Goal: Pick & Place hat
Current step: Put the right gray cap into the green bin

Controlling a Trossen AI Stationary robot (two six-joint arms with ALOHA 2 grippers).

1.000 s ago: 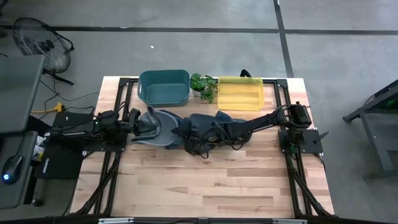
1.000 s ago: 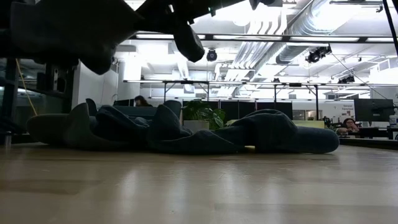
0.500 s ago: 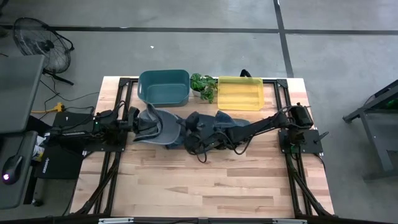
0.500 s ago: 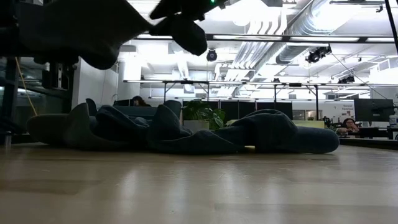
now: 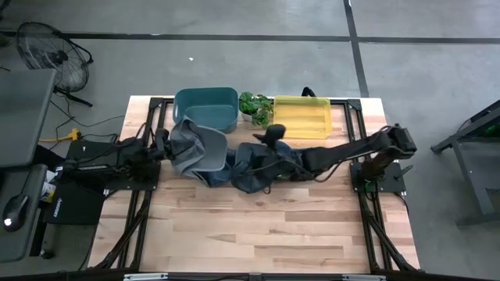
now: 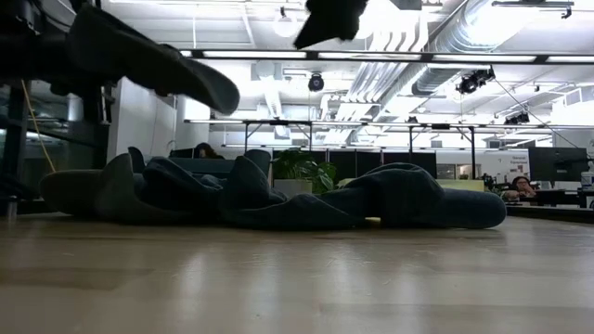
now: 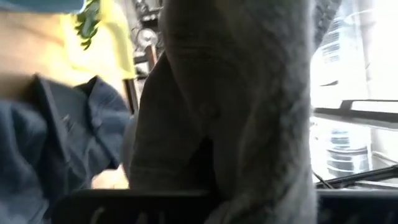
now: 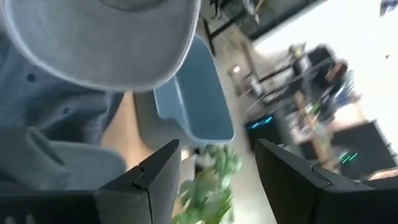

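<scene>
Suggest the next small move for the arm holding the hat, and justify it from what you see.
Probably carry the hat a little further toward the teal bin. The left tool is shut on it, lifted off the table beside that bin, and the right tool, open, is clear of it.

The left gripper is clamped tight, its arm reaching in high from the table's left edge. The right gripper stands with fingers half open (nothing between them), its arm stretched leftward across the table's middle, raised above it.
</scene>
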